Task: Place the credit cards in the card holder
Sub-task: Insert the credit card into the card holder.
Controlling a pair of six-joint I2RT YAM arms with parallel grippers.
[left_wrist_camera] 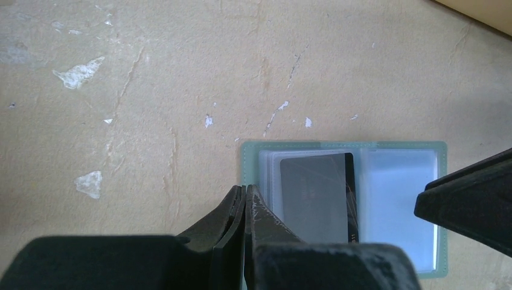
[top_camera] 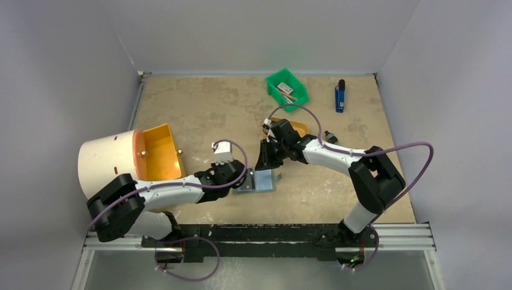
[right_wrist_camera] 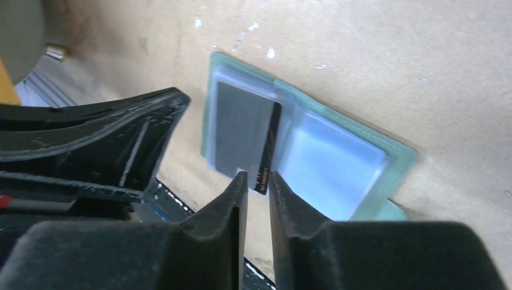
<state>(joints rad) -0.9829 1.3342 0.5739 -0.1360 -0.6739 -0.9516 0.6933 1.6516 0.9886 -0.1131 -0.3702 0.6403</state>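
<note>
The card holder [top_camera: 258, 181] lies open on the table between the two arms, pale blue-grey pockets up [left_wrist_camera: 400, 193] [right_wrist_camera: 338, 151]. A black credit card [left_wrist_camera: 317, 194] [right_wrist_camera: 243, 130] sits mostly inside its left pocket, one dark edge sticking out. My left gripper [left_wrist_camera: 247, 188] [top_camera: 234, 185] is shut, tips resting at the holder's left rim, nothing visibly between them. My right gripper [right_wrist_camera: 258, 175] [top_camera: 266, 162] hovers over the card's sticking-out end with a narrow gap between its jaws; nothing is in that gap. One right finger [left_wrist_camera: 477, 202] shows in the left wrist view.
A green bin [top_camera: 287, 88] and a blue object [top_camera: 340, 96] sit at the back. An orange-yellow tray [top_camera: 300, 128] and a small black knob [top_camera: 329, 134] lie behind the right arm. A white cylinder with an orange-yellow scoop [top_camera: 158, 151] stands at the left.
</note>
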